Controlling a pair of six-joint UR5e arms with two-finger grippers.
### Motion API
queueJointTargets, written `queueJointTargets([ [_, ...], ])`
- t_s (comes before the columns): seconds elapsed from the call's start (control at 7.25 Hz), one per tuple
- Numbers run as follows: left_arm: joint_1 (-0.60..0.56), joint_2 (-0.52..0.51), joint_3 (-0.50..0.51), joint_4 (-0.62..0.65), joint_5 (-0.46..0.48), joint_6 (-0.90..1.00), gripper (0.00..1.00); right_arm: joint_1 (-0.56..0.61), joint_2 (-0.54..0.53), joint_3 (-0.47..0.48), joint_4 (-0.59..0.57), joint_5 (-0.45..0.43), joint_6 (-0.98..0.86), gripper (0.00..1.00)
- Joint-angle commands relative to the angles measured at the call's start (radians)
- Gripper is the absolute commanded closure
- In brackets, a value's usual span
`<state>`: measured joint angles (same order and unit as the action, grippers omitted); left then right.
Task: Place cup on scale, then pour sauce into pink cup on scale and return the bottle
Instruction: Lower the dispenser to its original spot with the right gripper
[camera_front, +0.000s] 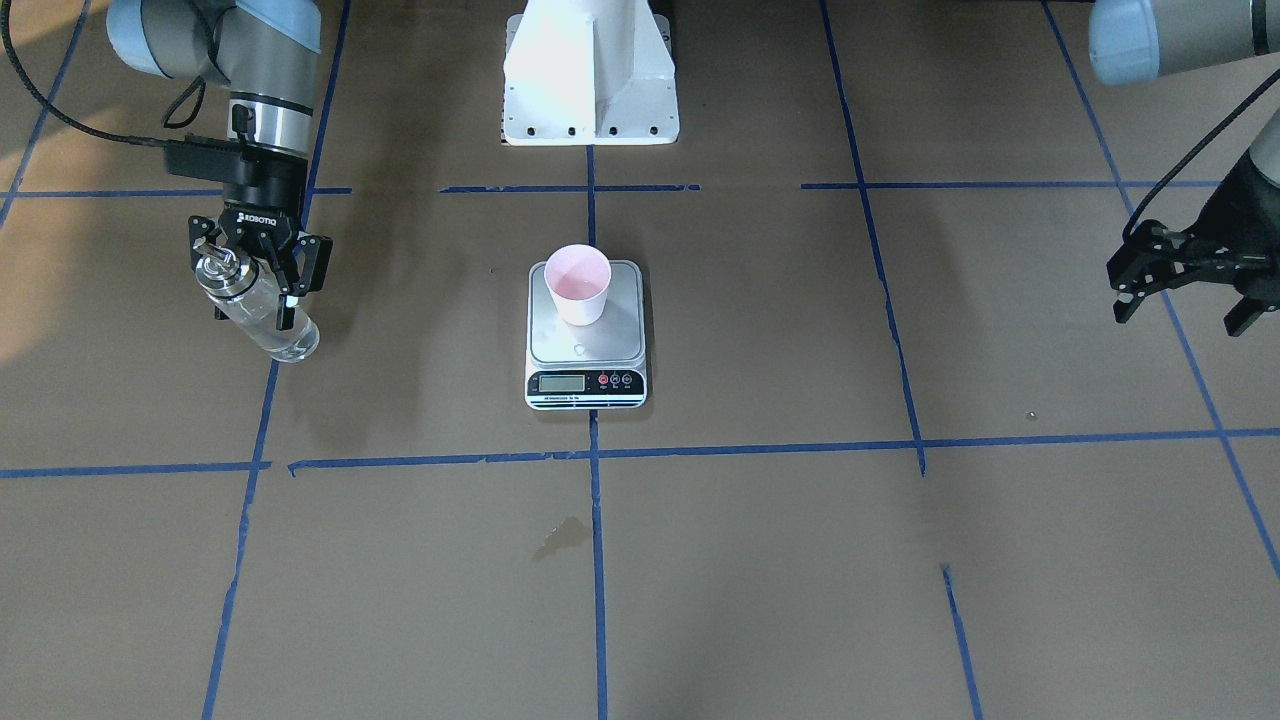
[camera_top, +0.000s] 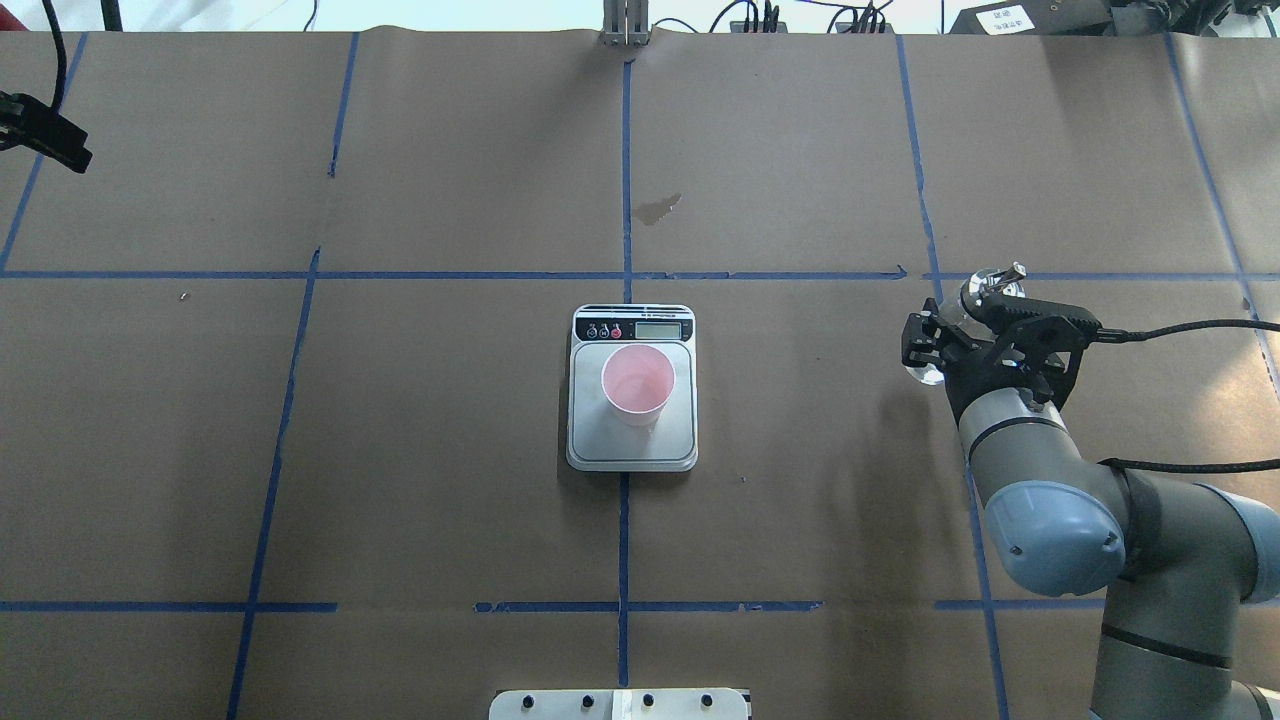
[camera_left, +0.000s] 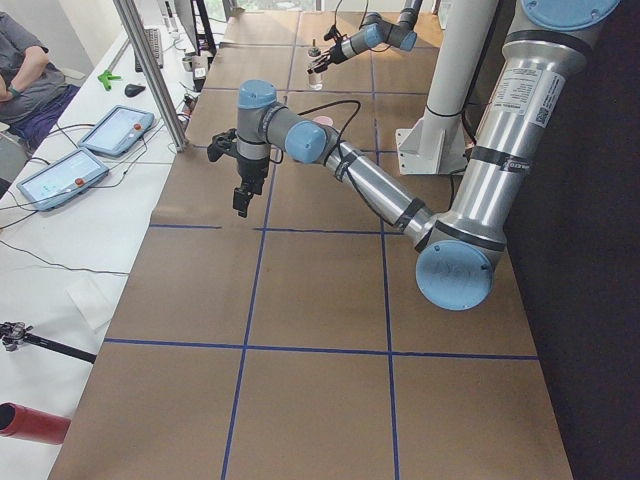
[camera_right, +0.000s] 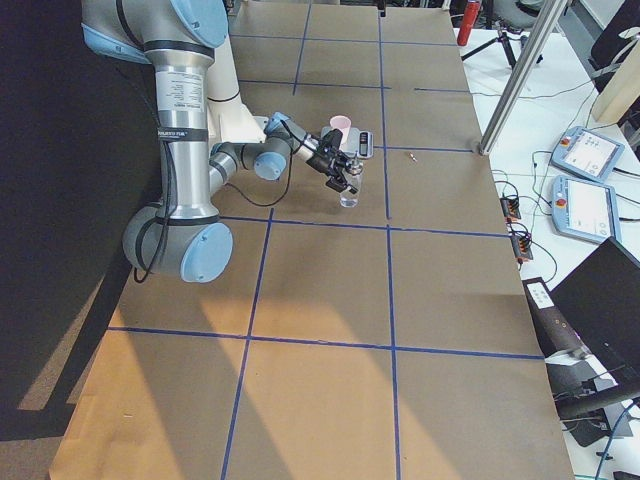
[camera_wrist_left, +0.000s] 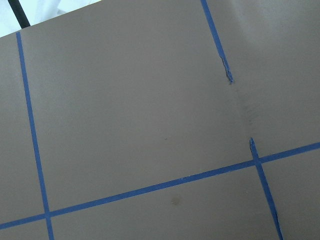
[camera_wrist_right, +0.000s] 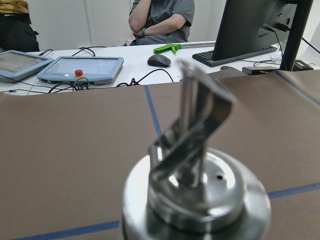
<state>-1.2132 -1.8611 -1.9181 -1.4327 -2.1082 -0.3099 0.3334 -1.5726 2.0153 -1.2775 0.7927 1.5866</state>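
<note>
The pale pink cup (camera_front: 578, 283) stands upright on the steel plate of the scale (camera_front: 586, 352), toward the plate's robot side; it also shows in the overhead view (camera_top: 638, 383). My right gripper (camera_front: 256, 300) is shut on the clear glass bottle (camera_front: 268, 325), well to the robot's right of the scale, low over or on the table. The clear sauce shows through the glass. The bottle's silver spout cap (camera_wrist_right: 195, 185) fills the right wrist view. My left gripper (camera_front: 1176, 320) is open and empty, far out on the robot's left.
The white robot base mount (camera_front: 590, 80) stands behind the scale. A small dark stain (camera_front: 563, 535) marks the brown paper in front of the scale. Blue tape lines cross the table. Tablets (camera_right: 588, 205) and seated operators lie beyond the table's far edge.
</note>
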Motion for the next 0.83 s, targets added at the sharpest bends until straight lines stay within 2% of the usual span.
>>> queueJointTargets([
  [0.0,0.000,-0.001,-0.001,0.000,0.001,0.000,0.00,-0.004,-0.014,-0.029,0.000,-0.007,0.030,1.00],
  [0.69,0.000,0.000,0.001,0.000,0.001,0.000,0.00,-0.019,-0.014,-0.066,-0.002,0.012,0.030,1.00],
])
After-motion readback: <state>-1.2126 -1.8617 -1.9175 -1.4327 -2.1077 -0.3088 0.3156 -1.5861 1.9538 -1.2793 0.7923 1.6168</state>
